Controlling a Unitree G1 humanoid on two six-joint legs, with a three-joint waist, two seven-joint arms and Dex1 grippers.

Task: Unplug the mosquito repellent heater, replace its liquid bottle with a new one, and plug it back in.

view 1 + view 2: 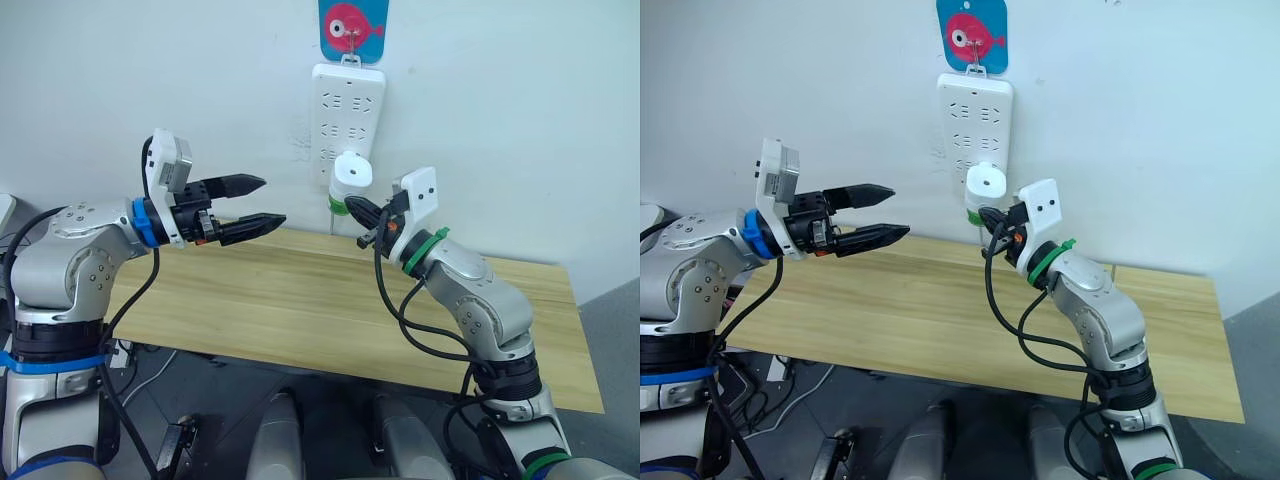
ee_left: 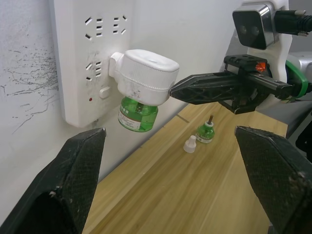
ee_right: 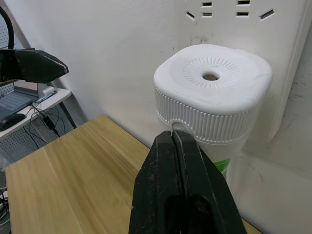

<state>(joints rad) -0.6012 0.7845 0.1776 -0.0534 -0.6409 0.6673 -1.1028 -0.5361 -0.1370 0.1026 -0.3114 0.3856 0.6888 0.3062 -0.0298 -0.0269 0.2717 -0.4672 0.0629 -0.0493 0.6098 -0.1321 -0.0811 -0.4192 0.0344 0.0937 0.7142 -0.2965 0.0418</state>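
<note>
The mosquito repellent heater (image 1: 352, 172) is a rounded white unit with a vent hole on top (image 3: 210, 76). It sits plugged into the wall power strip (image 1: 347, 110), and a green liquid bottle (image 2: 138, 113) hangs under it. My right gripper (image 2: 171, 91) is shut with nothing between its fingers, and its tip rests at the ribbed lower edge of the heater. My left gripper (image 1: 273, 200) is open in the air to the left, above the table and pointing toward the heater. A small green bottle (image 2: 205, 132) with a wick stands on the table near the wall, beside a white cap (image 2: 189, 144).
The wooden table (image 1: 280, 300) stands against the white wall. The power strip hangs from a blue hook plate with a pink fish (image 1: 352, 25). A shelf with a laptop (image 3: 19, 100) stands beyond the table's left end.
</note>
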